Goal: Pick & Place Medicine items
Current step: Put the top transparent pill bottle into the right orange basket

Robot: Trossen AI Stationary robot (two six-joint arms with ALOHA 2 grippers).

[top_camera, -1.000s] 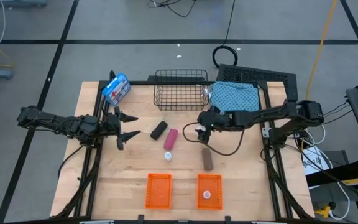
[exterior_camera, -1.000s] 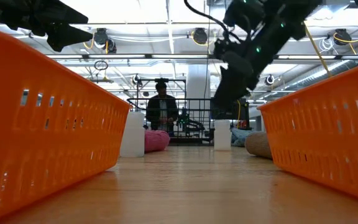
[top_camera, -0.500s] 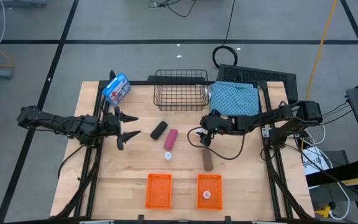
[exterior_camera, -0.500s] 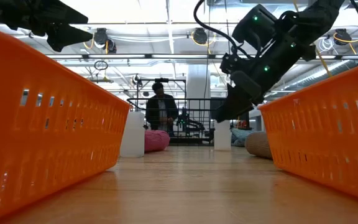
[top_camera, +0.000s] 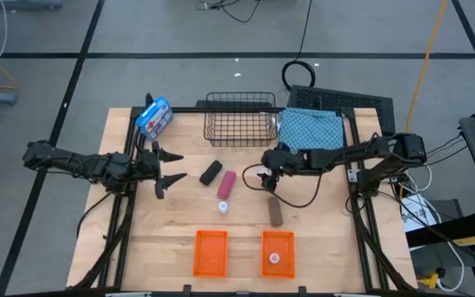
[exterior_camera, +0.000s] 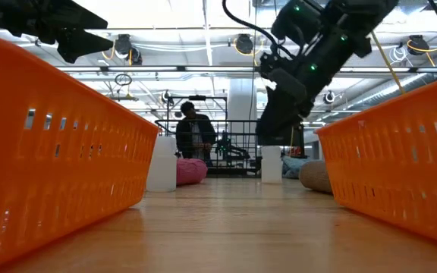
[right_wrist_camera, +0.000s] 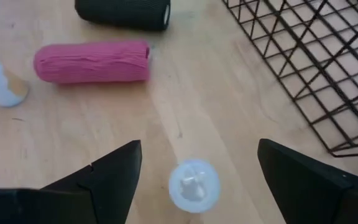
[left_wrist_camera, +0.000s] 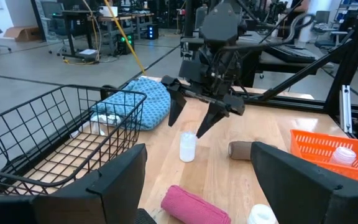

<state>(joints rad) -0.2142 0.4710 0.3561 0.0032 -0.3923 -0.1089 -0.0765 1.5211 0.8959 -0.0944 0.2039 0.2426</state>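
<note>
My right gripper [top_camera: 265, 179] hangs open, fingers down, over a white bottle [right_wrist_camera: 193, 185] that stands upright on its base; its fingers [left_wrist_camera: 173, 115] flank the bottle [left_wrist_camera: 187, 147] without touching. A second white bottle [top_camera: 223, 206] stands near the pink piece [top_camera: 227, 184]. A third bottle [top_camera: 275, 257] sits in the right orange basket. The black piece [top_camera: 211, 172] and the brown piece [top_camera: 276, 211] lie on their sides on the table. My left gripper [top_camera: 169, 167] waits open, raised over the table's left part.
A black wire basket [top_camera: 239, 118], a blue patterned cloth [top_camera: 310, 126] and a blue-and-white package [top_camera: 154, 117] lie along the far edge. Two orange baskets [top_camera: 210, 252] [top_camera: 287, 245] sit at the near edge. A person [exterior_camera: 192, 133] stands in the room beyond.
My right gripper swung a little toward the table's right and tipped, then came back left over the white bottle. It has stayed open, and the bottle has kept its place.
</note>
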